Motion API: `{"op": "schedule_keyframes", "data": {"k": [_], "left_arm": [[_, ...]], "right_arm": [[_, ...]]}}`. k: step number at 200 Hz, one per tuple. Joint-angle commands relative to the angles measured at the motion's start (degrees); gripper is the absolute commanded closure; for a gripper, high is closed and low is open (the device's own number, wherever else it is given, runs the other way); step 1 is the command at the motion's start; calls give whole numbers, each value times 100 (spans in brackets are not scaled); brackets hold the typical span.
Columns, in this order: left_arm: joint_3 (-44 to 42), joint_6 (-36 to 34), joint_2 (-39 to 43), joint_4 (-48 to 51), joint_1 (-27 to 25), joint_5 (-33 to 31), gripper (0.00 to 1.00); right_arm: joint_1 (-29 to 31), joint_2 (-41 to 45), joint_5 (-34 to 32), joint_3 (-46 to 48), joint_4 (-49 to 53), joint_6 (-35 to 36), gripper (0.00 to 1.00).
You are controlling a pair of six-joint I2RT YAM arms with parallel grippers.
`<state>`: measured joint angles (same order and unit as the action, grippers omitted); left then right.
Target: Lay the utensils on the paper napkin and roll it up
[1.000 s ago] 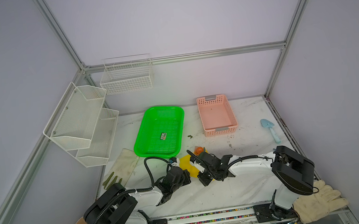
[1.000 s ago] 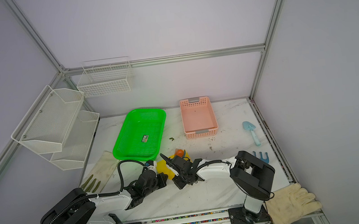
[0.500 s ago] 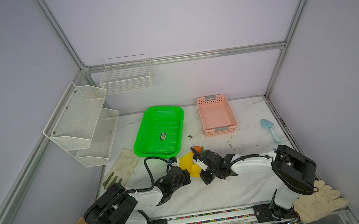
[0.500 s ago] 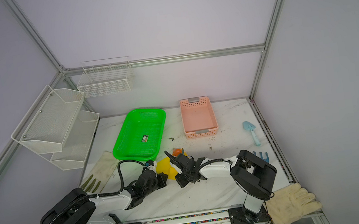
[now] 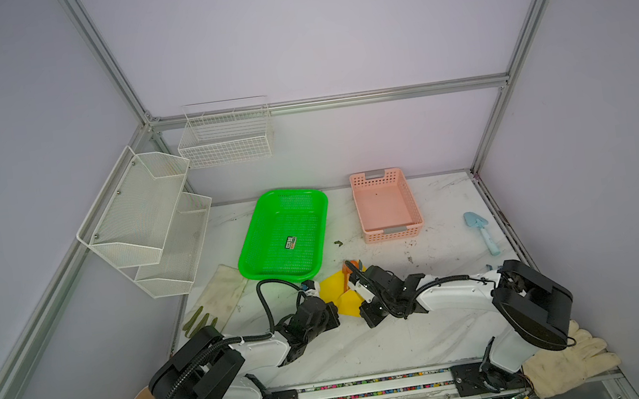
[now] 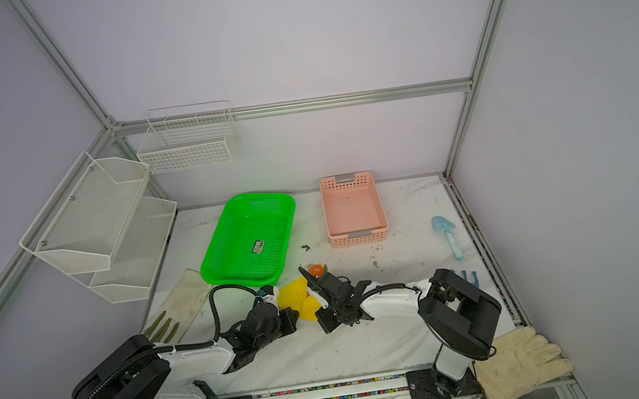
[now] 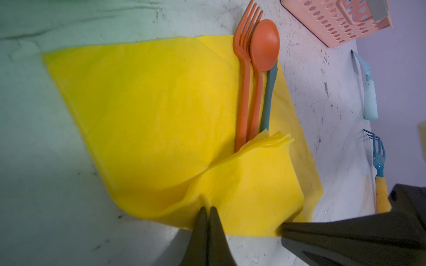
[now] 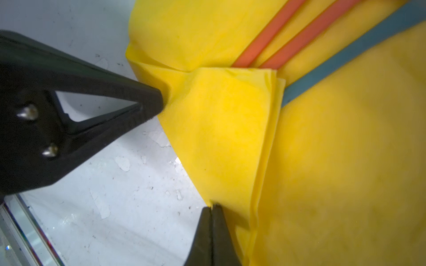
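Note:
The yellow paper napkin (image 7: 161,103) lies at the front middle of the table, seen in both top views (image 5: 331,287) (image 6: 292,292). On it lie the utensils side by side: an orange fork (image 7: 244,57), an orange spoon (image 7: 265,43) and a teal piece (image 7: 268,96). Their heads reach past the napkin's far edge (image 5: 353,264). The napkin's near edge is folded into a flap (image 8: 226,119) over the handle ends. My left gripper (image 7: 207,208) is shut on the flap's fold. My right gripper (image 8: 211,206) is shut on the same fold a little further along.
A green tray (image 5: 284,234) and a pink basket (image 5: 387,204) stand behind the napkin. A light blue shovel (image 5: 481,231) and a small blue rake (image 7: 379,161) lie at the right. Cream gloves lie at the front right (image 5: 569,360) and at the left (image 5: 223,295). Wire shelves (image 5: 144,219) hang on the left wall.
The right gripper has shifted slightly to the right, and a bit more yellow shows between the grippers. The left arm has hardly moved.

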<state>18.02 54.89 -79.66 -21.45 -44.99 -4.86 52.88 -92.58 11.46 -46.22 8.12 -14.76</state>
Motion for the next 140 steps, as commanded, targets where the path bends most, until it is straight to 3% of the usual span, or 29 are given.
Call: {"op": "schedule_keyframes", "data": {"k": [1, 140], "left_arm": [[341, -102, -48, 242, 46, -32, 100], [395, -119, -81, 267, 52, -32, 100]], "right_arm": [[-90, 1, -92, 95, -38, -123, 100], [-186, -37, 84, 254, -67, -285, 100]]}}
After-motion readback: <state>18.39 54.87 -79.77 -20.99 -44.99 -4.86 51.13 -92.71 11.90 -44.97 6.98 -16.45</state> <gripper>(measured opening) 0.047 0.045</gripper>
